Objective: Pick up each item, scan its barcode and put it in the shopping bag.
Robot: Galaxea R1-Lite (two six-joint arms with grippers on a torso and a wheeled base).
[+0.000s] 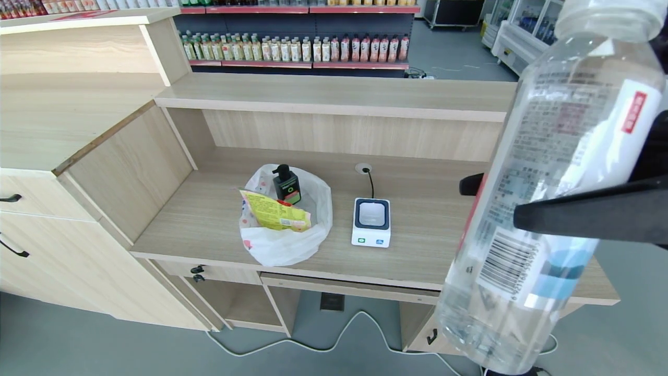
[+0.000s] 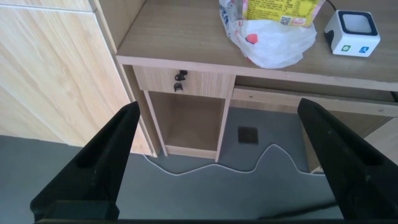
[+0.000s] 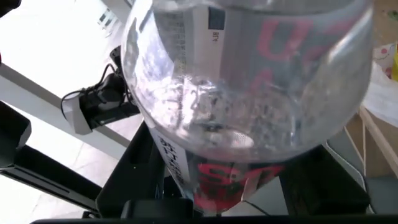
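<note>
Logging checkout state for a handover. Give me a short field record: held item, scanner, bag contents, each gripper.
held item: water bottle, barcode towards head camera
right gripper: shut on the bottle, raised
scanner: on counter, beside bag, nothing on it
shopping bag: open, holds yellow packet and black pump bottle
left gripper: open, empty, above counter height
</note>
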